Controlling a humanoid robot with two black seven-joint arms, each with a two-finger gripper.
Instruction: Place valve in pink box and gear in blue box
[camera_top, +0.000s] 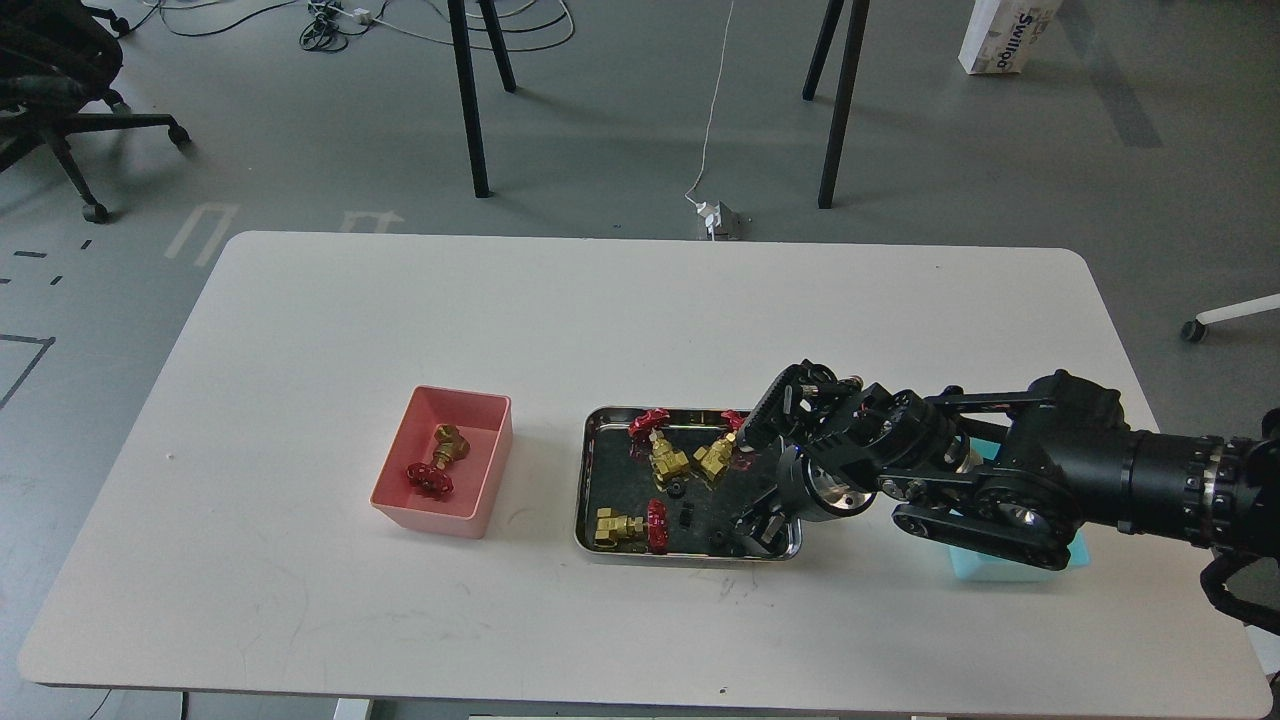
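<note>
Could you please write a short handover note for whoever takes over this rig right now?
Right gripper: open, fingers spread over the right end of the steel tray, holding nothing visible.
Left gripper: not in view.
Pink box: one valve inside, so one is done.
Tray: three valves left, plus small black gears, hard to count.
Blue box: mostly hidden under the right arm; contents cannot be seen.
Left: three valves to pink, gears to blue.
</note>
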